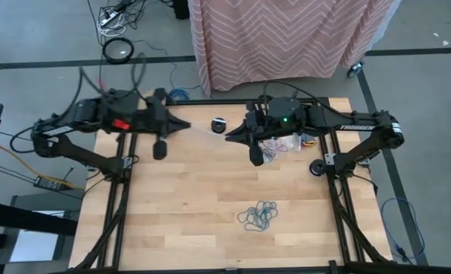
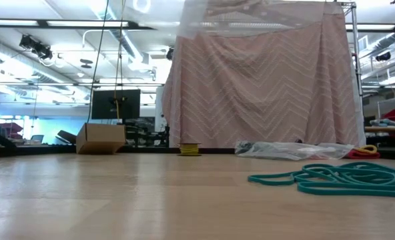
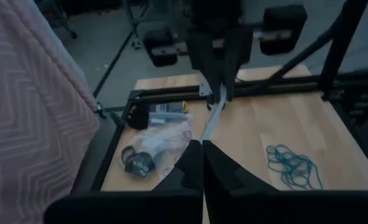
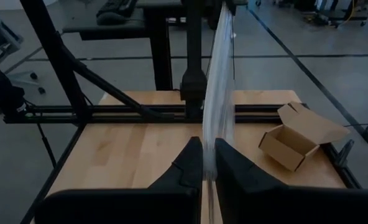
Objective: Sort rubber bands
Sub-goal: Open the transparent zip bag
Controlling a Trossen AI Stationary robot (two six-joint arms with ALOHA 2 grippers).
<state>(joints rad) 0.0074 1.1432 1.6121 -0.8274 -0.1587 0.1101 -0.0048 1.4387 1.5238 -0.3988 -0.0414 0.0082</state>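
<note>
A heap of teal rubber bands (image 1: 260,217) (image 2: 337,177) lies on the wooden table toward its near right. A clear plastic bag, drawn out into a thin strip (image 1: 208,131) (image 3: 214,118) (image 4: 218,93), spans the gap between my two grippers above the table's far middle. My left gripper (image 1: 189,126) (image 3: 202,155) is shut on one end, my right gripper (image 1: 227,137) (image 4: 209,163) on the other. More clear bags (image 1: 283,144) (image 3: 162,140), one holding black bands, lie under my right arm. My left gripper pinches the strip's left end (image 3: 204,138) between its two fingers, coming nearly level from the table's left. The strip runs taut and clear of the table to the other gripper. My right gripper pinches the strip's right end (image 4: 210,142) between its two fingers, nearly level from the table's right. The plastic stands bunched and drawn taut away from the fingers, lifted clear.
A small black disc (image 1: 219,123) lies at the far middle and a small cardboard box (image 4: 302,134) (image 2: 101,139) at the far left. A black wheel (image 1: 317,167) stands by the right rail. A pink patterned cloth (image 1: 286,38) hangs behind the table.
</note>
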